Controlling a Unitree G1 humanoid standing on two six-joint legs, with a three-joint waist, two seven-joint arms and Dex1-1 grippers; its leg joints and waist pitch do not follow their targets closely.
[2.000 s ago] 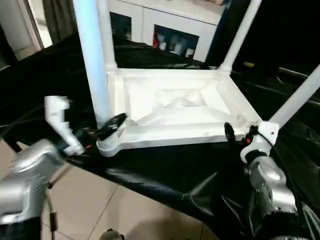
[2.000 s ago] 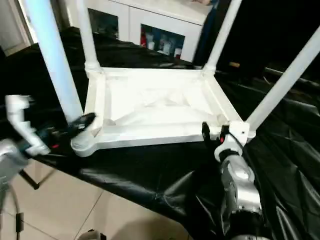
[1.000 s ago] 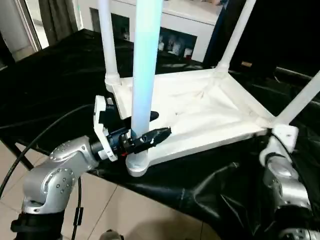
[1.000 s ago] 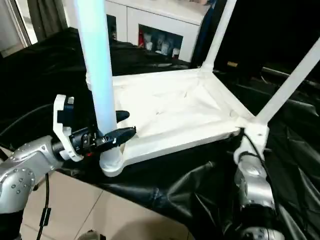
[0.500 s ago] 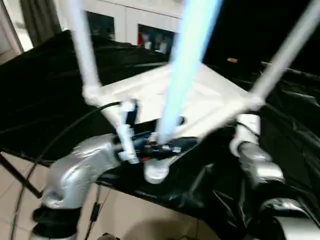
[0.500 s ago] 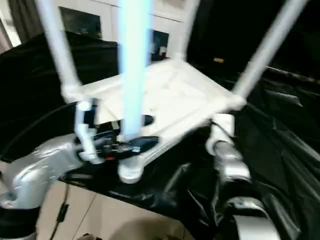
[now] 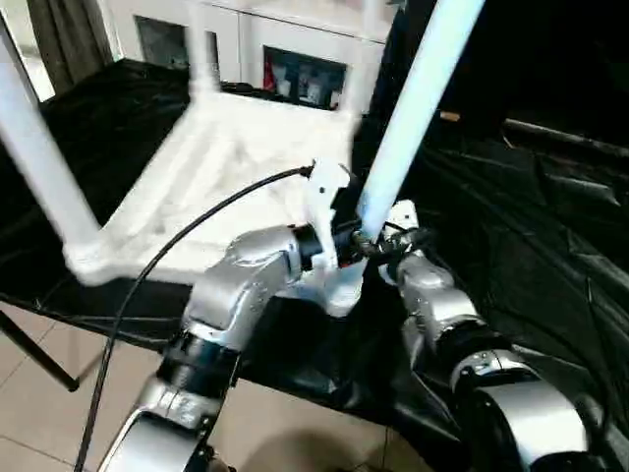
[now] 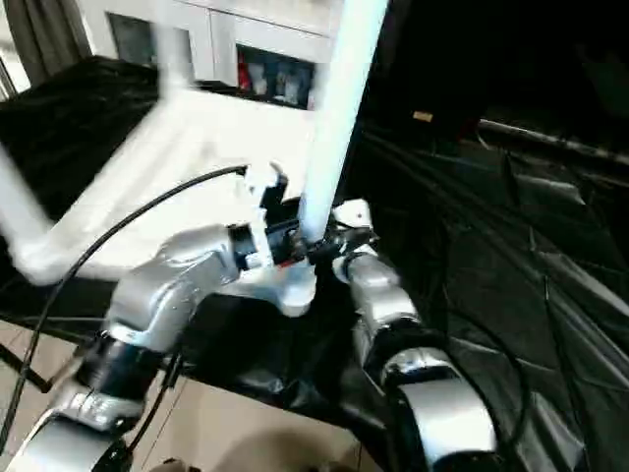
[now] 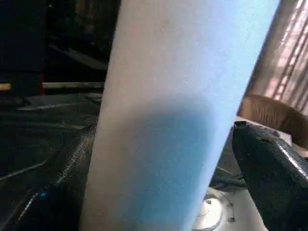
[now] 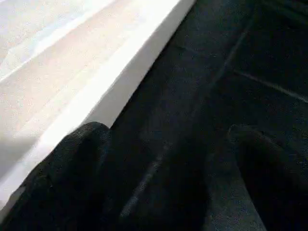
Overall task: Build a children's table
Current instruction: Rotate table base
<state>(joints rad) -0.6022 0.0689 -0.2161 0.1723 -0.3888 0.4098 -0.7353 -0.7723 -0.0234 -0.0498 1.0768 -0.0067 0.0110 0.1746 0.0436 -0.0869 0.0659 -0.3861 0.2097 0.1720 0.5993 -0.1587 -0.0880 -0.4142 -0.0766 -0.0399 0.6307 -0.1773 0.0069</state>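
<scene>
Children's table [image 7: 211, 167] lies upside down on the black cloth [image 7: 511, 197], out toward 10 o'clock, so its legs point up. The near leg [image 7: 413, 108] leans to 1 o'clock and sits in its round corner socket [image 7: 339, 290]. The left gripper [image 7: 366, 241] is spread wide around that leg, maybe to steer the table. The right gripper [image 10: 163, 139] is spread too, with nothing in it, beside the table's edge. At 12 o'clock a white cabinet [image 7: 295, 69] holds small things I cannot make out.

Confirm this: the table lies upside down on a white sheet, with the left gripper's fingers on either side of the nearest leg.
Wrong in one respect: the sheet is black, not white, as the left eye view shows. The table does lie upside down on it, and the left gripper has its fingers on either side of the nearest leg.
</scene>
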